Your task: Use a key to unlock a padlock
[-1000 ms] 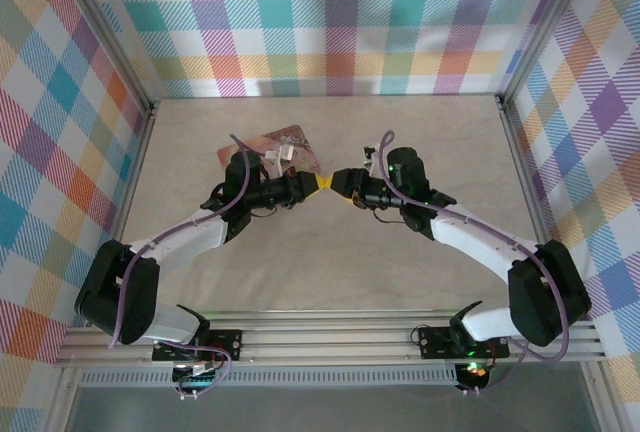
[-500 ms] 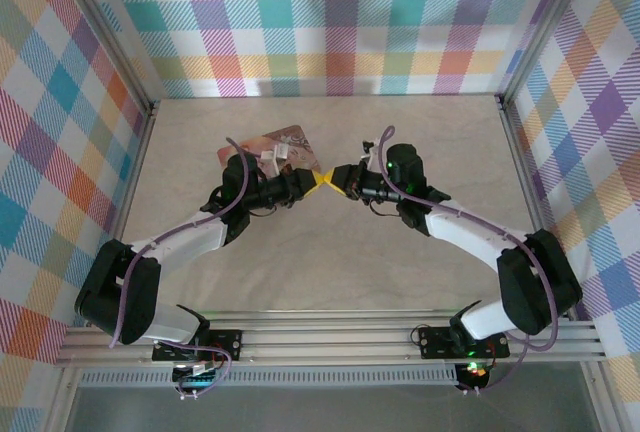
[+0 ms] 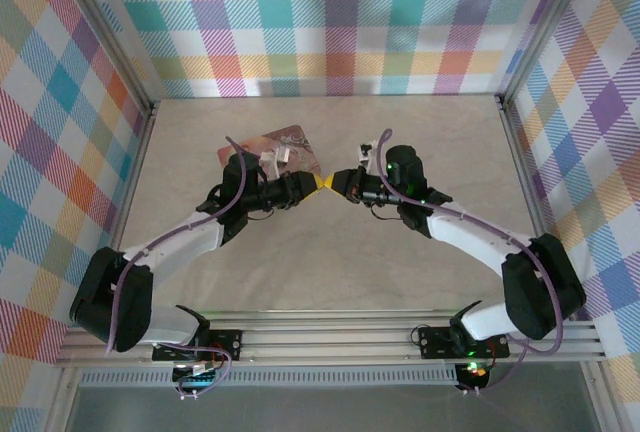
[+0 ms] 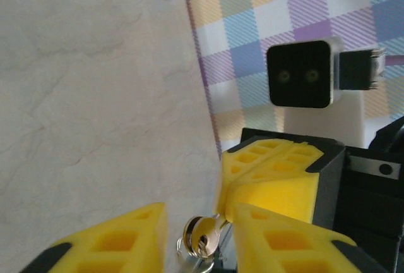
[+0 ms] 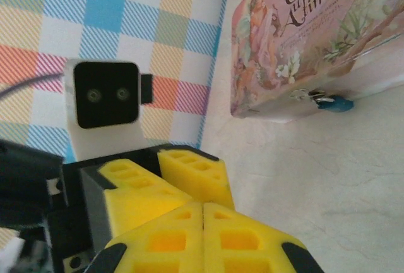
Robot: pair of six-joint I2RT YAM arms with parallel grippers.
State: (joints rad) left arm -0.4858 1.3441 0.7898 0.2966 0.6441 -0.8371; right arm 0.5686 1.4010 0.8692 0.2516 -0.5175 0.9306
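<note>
- Nearly tip to tip above the middle of the table point(image 3: 330, 272), the two arms meet. The left gripper point(image 4: 197, 219) reaches in from the left w/ jaws part-open, a gap showing on each side, gripping nothing.
- Just behind it, toward the back wall, the pink "Once Upon a Time" tin point(image 5: 284, 39) lies flat. The padlock point(image 5: 339, 104), blue body w/ silvery shackle, hangs at the tin's lower edge, near both grippers but apart from them.
- Centre: the key point(image 4: 202, 238), small, silvery and on a ring, hangs btwn the left gripper's jaws w/o visibly touching either. One end runs up to the seam of the opposite tips.
- Right: the right gripper point(image 5: 203, 206) is fully closed, pads flush, apparently pinching that end of the key. The exact contact is hidden in the seam.
- Handling, as judged: the key is light, stiff, thin and slick, so it will likely pivot or slip in a tip pinch. It is best held flat across the head, blade left free.
- The padlock is light and free to swing or skid, so it prob. needs bracing by the body. The tin may slide if pushed.
</note>
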